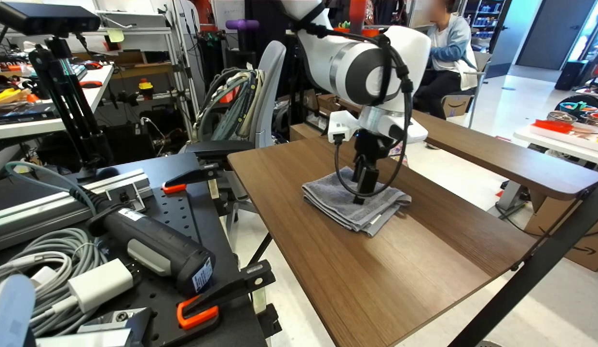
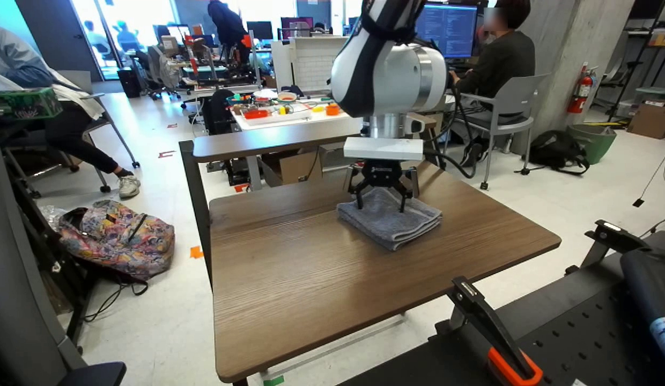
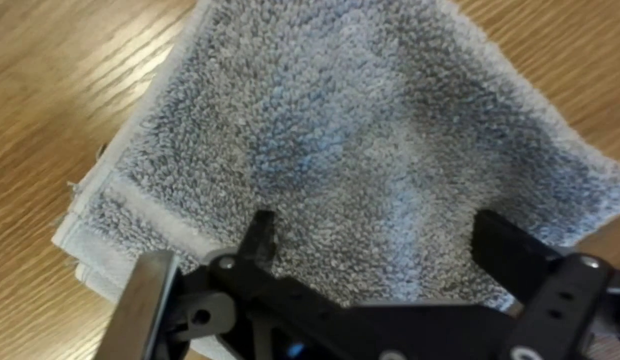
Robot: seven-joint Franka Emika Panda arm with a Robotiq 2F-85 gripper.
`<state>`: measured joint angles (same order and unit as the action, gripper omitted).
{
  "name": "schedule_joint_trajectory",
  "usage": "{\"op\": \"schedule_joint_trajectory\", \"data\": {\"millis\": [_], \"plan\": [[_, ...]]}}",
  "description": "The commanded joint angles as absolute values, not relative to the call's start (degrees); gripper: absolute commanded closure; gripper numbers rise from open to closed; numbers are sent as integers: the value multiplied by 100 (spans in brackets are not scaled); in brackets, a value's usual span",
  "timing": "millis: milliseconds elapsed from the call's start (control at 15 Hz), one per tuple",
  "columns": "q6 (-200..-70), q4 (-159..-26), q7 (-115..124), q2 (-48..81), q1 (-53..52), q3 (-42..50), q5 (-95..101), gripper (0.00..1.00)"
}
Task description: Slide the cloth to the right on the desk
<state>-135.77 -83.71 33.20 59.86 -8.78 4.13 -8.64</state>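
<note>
In an exterior view, the arm is bent over the bench, the hand pointed down at the cloth laid there. In an exterior view, the fingers are spread at the cloth's surface. In the wrist view, cloth is seen beneath their gap.

I have one gripper with two fingers, and I count one cloth and one desk. In both exterior views I find two clamps. In an exterior view there is one patterned backpack at left, one black backpack and one fire extinguisher at upper right.
</note>
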Motion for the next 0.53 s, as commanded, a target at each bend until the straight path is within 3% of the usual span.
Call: {"op": "schedule_joint_trajectory", "data": {"millis": [0,467], "plan": [[-13404,-8224,3114,6083,-304,306,-1223,0],[-13223,-8132,3006,6055,507,302,-1776,0]]}}
